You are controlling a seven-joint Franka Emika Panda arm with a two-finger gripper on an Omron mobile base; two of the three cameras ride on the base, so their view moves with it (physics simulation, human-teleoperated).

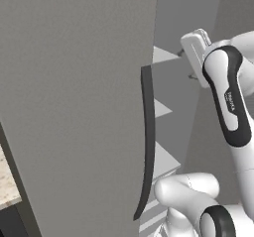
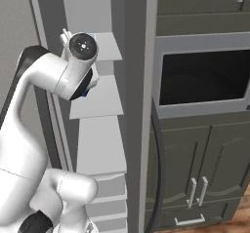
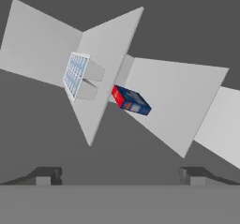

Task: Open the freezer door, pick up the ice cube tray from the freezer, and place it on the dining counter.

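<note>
Inside the freezer [image 2: 97,129], the gripper [image 3: 120,174] hangs wide open and empty, apparently well short of the ice cube tray [image 3: 75,74] on its shelf.

Kitchen: freezer [image 2: 97,129], built-in oven [image 2: 205,78], cabinets [image 2: 205,173].

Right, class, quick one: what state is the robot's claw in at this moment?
Claw: open, fingertips wide apart, holding nothing; it faces the ice cube tray on a freezer shelf, not touching it.
</note>
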